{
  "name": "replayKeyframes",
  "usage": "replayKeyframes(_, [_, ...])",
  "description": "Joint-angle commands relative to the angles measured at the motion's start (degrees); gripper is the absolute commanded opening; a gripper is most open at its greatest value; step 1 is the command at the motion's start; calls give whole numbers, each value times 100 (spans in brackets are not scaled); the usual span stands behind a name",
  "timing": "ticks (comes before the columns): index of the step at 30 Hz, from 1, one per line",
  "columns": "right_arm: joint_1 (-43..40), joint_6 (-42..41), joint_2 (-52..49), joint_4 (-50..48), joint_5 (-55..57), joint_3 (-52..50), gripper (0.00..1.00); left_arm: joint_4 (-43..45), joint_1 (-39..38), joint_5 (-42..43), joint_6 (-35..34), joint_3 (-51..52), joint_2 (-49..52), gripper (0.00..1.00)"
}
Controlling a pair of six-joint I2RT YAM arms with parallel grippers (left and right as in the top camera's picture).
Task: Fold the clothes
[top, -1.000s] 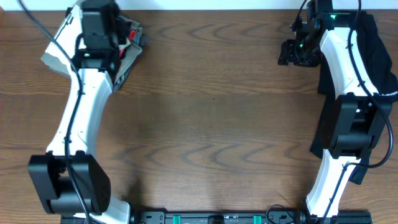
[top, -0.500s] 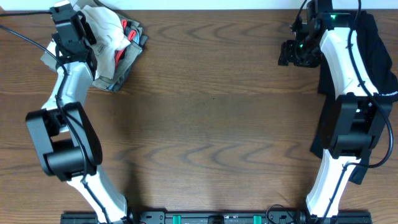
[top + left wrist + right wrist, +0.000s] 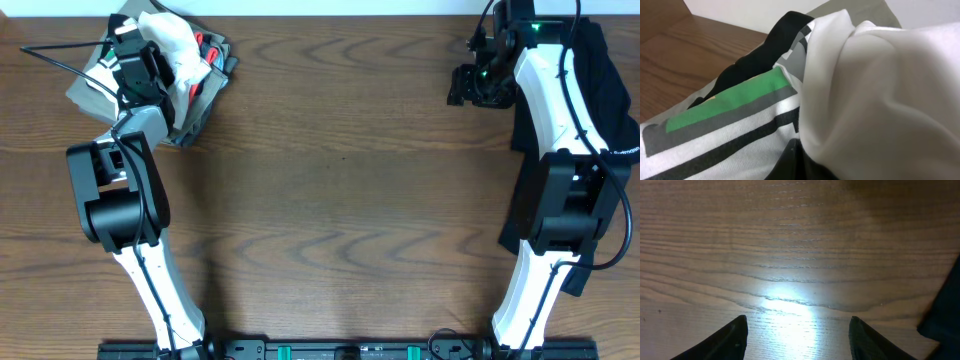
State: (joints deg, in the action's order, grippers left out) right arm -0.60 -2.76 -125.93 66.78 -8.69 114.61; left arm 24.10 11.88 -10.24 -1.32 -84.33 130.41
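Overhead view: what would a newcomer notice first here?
A heap of mixed clothes sits in the brown wooden table's far left corner, where the left end effector pinches bunched white cloth. At the right edge a black garment lies under the right arm, and the right end effector hangs open over bare wood.

Robotics lab for sure: a white left arm [image 3: 150,275] and right arm [image 3: 545,95] rising from a black rail [image 3: 340,351] on a wood-grain counter [image 3: 340,180], loose cable [image 3: 60,50], plain white wall [image 3: 740,12].

A wooden table [image 3: 340,180] bears a clothes pile [image 3: 200,85] far-left, dark garment [image 3: 610,70] right.
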Motion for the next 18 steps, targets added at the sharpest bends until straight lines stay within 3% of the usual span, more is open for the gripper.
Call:
replayKeyframes(1, [68, -15, 76, 4, 33, -42, 63, -7, -94, 251, -24, 50, 229, 6])
replayKeyframes(9, [68, -15, 76, -72, 33, -42, 69, -146, -92, 188, 9, 50, -1093, 7])
replayKeyframes(12, [68, 15, 79, -190, 33, -39, 74, -566, -92, 186, 151, 50, -1744, 17])
replayKeyframes(16, [59, 105, 105, -205, 33, 50, 84, -1585, -92, 188, 146, 52, -2682, 43])
replayKeyframes(18, [50, 181, 179, -164, 31, 157, 88, -2170, -92, 190, 144, 52, -3134, 48])
